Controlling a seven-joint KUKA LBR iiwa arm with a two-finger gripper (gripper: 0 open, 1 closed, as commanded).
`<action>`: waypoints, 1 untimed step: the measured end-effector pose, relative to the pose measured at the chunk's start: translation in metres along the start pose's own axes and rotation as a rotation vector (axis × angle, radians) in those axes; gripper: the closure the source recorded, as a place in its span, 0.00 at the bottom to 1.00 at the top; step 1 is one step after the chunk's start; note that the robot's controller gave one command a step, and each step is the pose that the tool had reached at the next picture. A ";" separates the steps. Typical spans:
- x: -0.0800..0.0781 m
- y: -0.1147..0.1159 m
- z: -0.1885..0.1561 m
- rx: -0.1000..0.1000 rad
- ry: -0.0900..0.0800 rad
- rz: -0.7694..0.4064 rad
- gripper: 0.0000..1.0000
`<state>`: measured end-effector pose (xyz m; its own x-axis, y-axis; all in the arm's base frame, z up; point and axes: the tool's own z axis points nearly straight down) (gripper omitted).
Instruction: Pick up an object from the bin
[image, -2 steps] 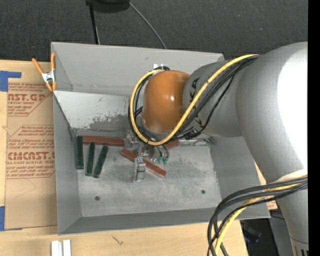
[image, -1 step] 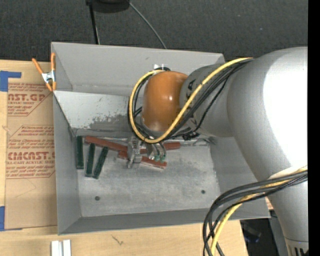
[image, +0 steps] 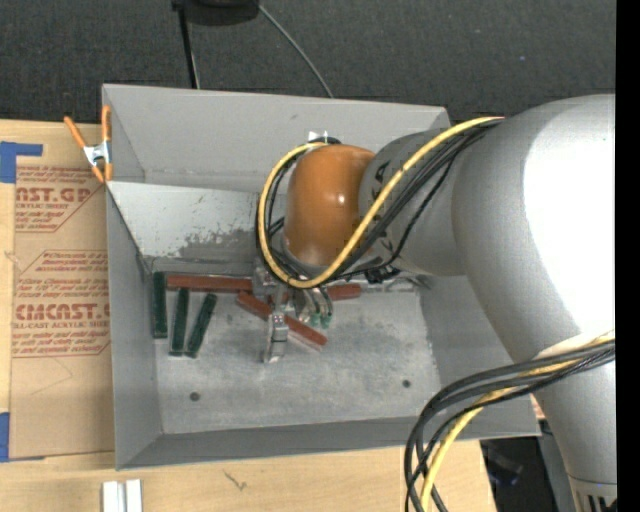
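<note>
Low over the red-brown sticks (image: 308, 337) at the bin's (image: 350, 385) middle the jaws were seen; their state could not be told.

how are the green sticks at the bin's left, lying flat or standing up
Lying flat: three dark green sticks rest lengthwise on the bin floor, side by side, left of the gripper.

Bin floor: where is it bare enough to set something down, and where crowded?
Bare: the front strip of the bin floor between the gripper and the near wall. Crowded: back left, three green sticks and red-brown sticks by the gripper.
</note>
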<state>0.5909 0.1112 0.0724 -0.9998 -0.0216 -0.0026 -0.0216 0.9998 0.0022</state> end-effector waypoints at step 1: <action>0.000 0.000 0.000 0.000 0.000 0.000 0.00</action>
<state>0.5909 0.1112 0.0724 -0.9998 -0.0213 -0.0027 -0.0213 0.9998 0.0023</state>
